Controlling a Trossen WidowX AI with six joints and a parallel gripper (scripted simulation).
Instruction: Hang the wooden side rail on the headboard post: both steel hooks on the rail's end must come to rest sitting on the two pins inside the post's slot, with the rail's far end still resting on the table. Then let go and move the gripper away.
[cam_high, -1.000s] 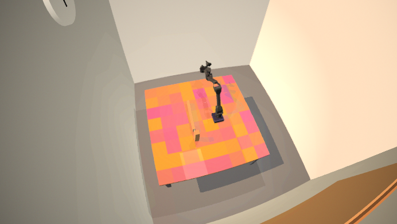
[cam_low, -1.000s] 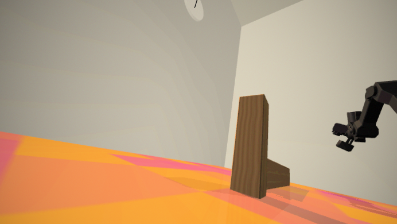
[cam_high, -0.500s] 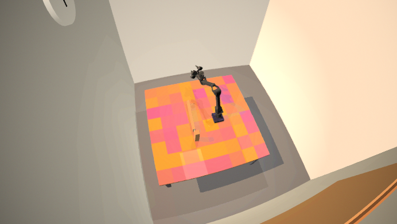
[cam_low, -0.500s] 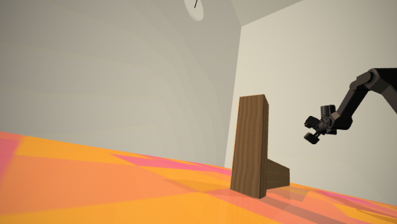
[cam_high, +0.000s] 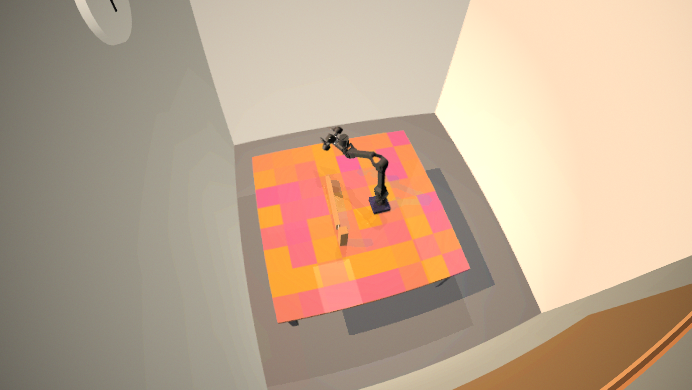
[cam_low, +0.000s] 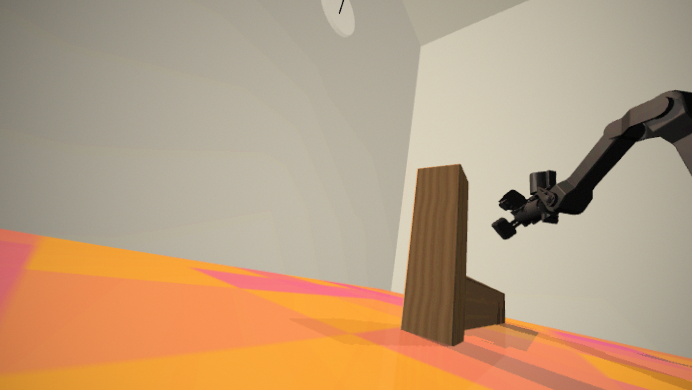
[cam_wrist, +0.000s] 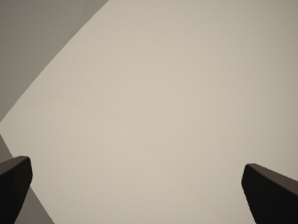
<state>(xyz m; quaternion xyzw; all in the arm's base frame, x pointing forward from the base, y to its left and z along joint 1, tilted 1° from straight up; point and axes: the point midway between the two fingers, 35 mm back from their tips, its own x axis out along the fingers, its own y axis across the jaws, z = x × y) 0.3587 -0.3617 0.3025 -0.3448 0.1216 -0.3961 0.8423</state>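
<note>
The wooden headboard post (cam_high: 343, 236) (cam_low: 435, 250) stands upright on the table. The long wooden side rail (cam_high: 333, 202) (cam_low: 483, 305) lies low behind it, its near end close to the post and its far end toward the back of the table. The hooks, slot and pins cannot be made out, so I cannot tell whether the hooks sit on the pins. My gripper (cam_high: 331, 138) (cam_low: 506, 214) (cam_wrist: 139, 172) is open and empty. It hangs above the back of the table, beyond the rail's far end in the top view. The wrist view shows only walls and a strip of floor between the fingers.
The patchwork orange and pink table (cam_high: 290, 282) (cam_low: 150, 310) carries everything. The arm's dark base (cam_high: 380, 205) stands to the right of the rail in the top view, and the arm reaches from it toward the table's back edge. Walls surround the table.
</note>
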